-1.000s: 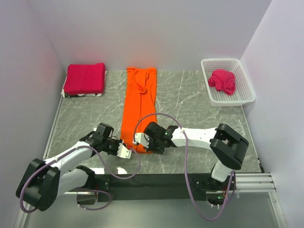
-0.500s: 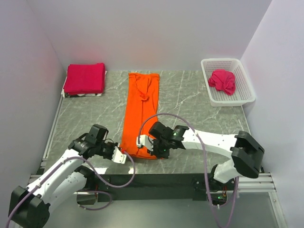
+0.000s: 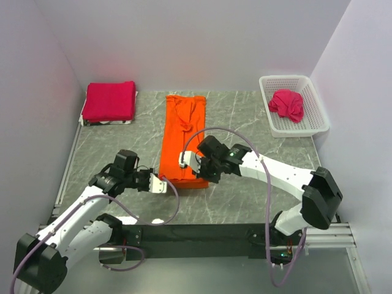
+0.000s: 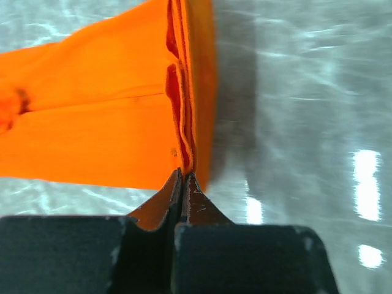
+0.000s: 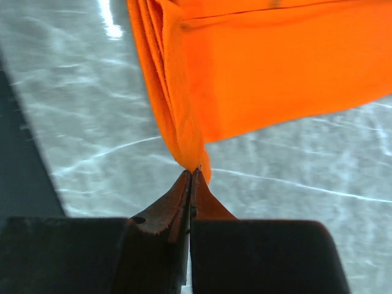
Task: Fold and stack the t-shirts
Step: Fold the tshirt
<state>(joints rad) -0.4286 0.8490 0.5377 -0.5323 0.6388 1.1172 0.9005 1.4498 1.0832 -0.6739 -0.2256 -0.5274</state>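
Tabletop (image 3: 245, 131) of grey marble pattern fills the middle. A long orange t-shirt (image 3: 182, 131) lies at its centre, running from 12 towards 6 o'clock, its near end bunched in layers. At 2 o'clock stands a white lattice basket (image 3: 320, 119). At 10 o'clock rests a folded crimson-pink t-shirt (image 3: 109, 100). A crumpled crimson-pink t-shirt (image 3: 288, 104) sits inside the basket. The left gripper (image 3: 160, 185) pinches the orange shirt's near-left corner, jaws clamped on cloth. The right gripper (image 3: 184, 160) likewise grips the layered near-right edge.
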